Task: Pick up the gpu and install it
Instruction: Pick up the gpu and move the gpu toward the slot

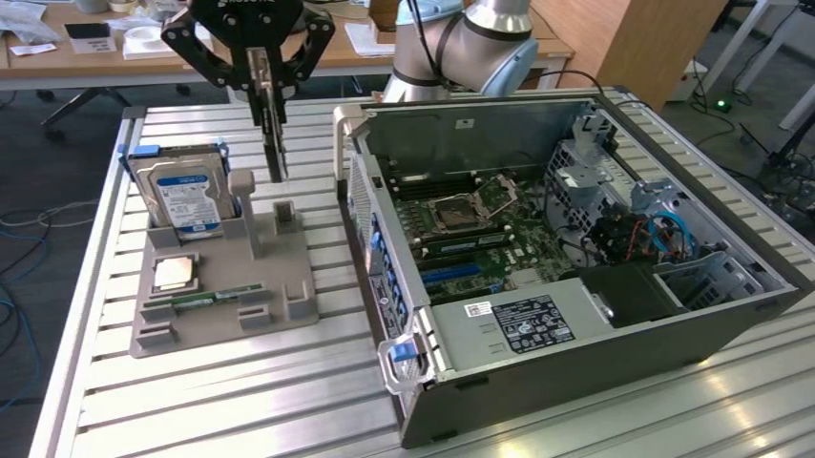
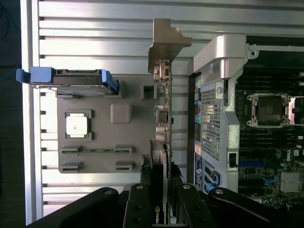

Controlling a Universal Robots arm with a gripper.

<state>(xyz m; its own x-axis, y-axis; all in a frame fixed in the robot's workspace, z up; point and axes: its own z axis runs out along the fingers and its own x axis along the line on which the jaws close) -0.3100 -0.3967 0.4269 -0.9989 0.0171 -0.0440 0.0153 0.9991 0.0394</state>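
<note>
Black and thin, the gpu (image 1: 271, 134) hangs edge-on from the hand (image 1: 262, 86). The fingers (image 2: 138, 206) are closed against the card's two faces and grip it at one end; nothing else is in the grasp. Long axis: upright in the exterior view, running from 12 o'clock at the hand to 6 o'clock at the free end. The card's lower end is well above the back part of the grey holder (image 1: 274, 315) on the slatted aluminium worktop (image 1: 255, 401); it is fully free of its slot. Also in the holder: a hard drive (image 1: 182, 196) with blue rails stands upright at about 9 o'clock from the card's lower end in the exterior view. A square processor (image 1: 175, 274) and a narrow memory stick (image 1: 210, 298) lie flat nearer the camera. Key relation: the open computer case (image 1: 612, 363) stands just beside the holder, at about 4 o'clock from the held card in the exterior view, with its motherboard (image 1: 491, 229) facing up. The card is thus held on edge outside the case wall, near it, and not over the board. Judged stage: pick-up made, installation not begun. The arm (image 1: 465, 38) rises behind the case, at 12 o'clock from the motherboard in the exterior view.
</note>
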